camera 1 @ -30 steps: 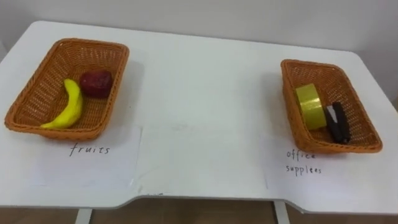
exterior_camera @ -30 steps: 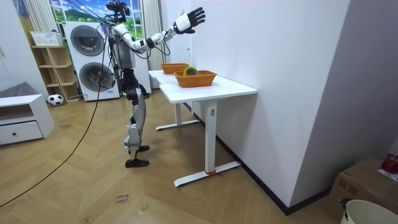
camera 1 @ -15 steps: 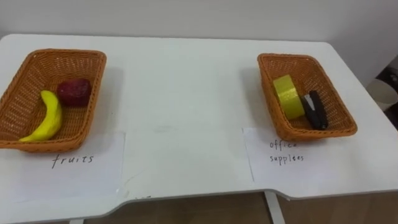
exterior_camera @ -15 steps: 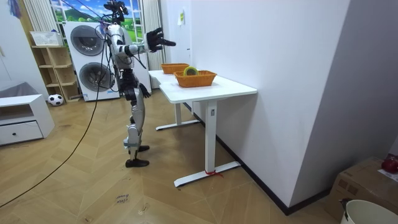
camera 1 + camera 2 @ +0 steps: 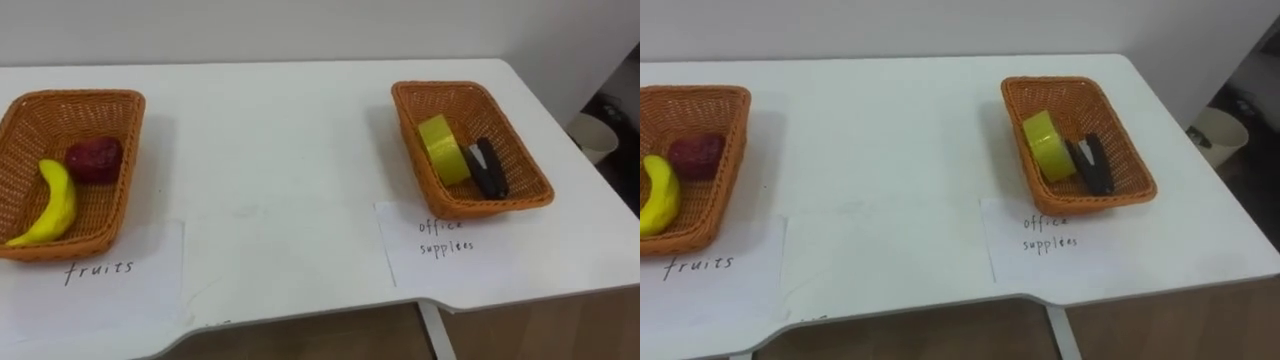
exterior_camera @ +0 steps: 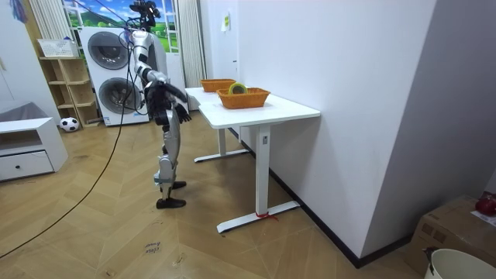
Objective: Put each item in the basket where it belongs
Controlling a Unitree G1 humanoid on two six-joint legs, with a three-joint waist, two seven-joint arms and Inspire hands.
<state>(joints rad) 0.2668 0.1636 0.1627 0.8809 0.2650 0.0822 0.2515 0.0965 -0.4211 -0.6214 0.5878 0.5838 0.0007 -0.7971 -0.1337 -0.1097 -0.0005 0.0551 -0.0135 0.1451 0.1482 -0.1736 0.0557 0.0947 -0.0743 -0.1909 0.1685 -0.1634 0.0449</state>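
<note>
- Left eye view: the left wicker basket (image 5: 70, 248) holds 1 curved yellow banana (image 5: 50, 205) beside 1 dark red apple (image 5: 96, 160); the right wicker basket (image 5: 490, 205) holds 1 yellow tape roll (image 5: 443, 150) on edge, touching 1 black stapler (image 5: 488, 168).
- Room view: beside the white table (image 6: 263, 111), the right hand (image 6: 180, 111) hangs low; we cannot tell its grip.
</note>
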